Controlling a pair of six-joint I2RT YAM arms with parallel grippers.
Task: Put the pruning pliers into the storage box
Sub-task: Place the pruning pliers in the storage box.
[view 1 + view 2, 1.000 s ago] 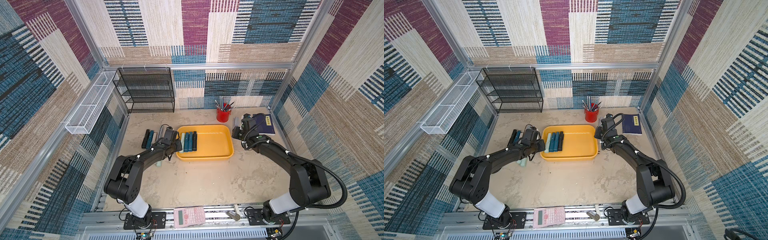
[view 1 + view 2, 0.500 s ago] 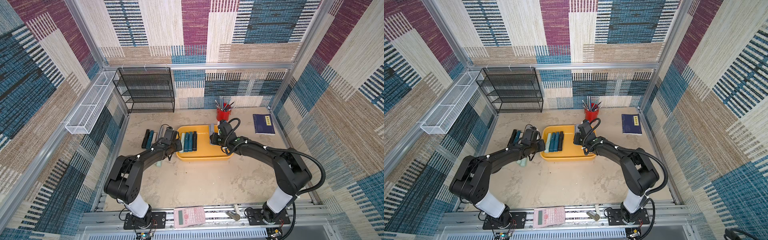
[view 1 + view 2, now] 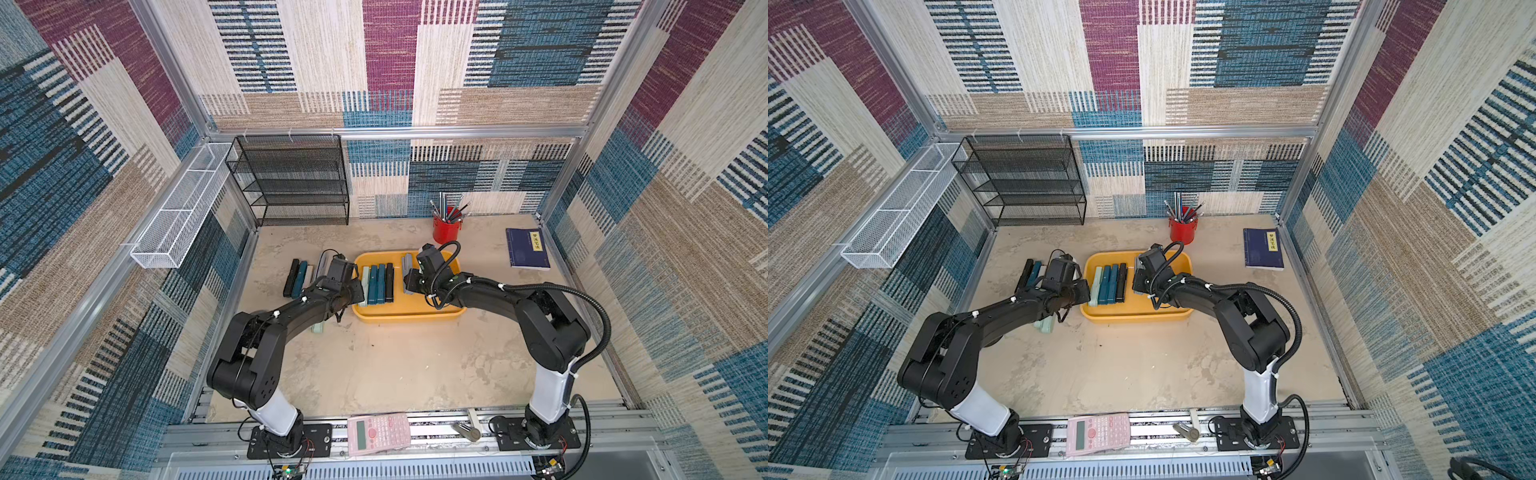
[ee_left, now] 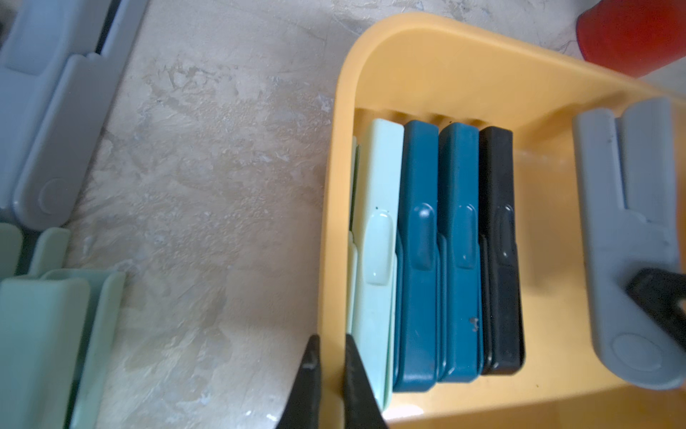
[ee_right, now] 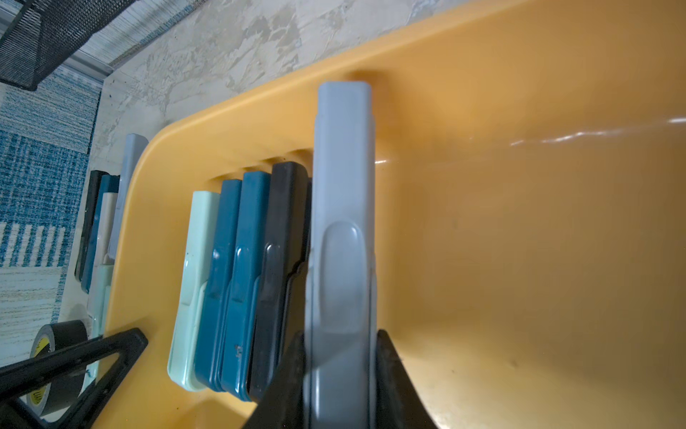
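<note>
Swung over since a second ago, the right gripper (image 5: pixel 339 345) clamps grey pruning pliers (image 5: pixel 341 208) inside the storage box (image 3: pixel 409 319), just beside the black pair (image 5: pixel 282 241). The left gripper (image 4: pixel 330 349) pinches its rim. Released tilted, they may topple onto that pair.

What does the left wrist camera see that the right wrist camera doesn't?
Only the left wrist view shows the red cup. Only the right wrist view shows the black mesh rack and a tape roll. Both show the storage box, the left gripper at its rim, four pliers lined up inside, and the right gripper clamped on the grey pliers.
</note>
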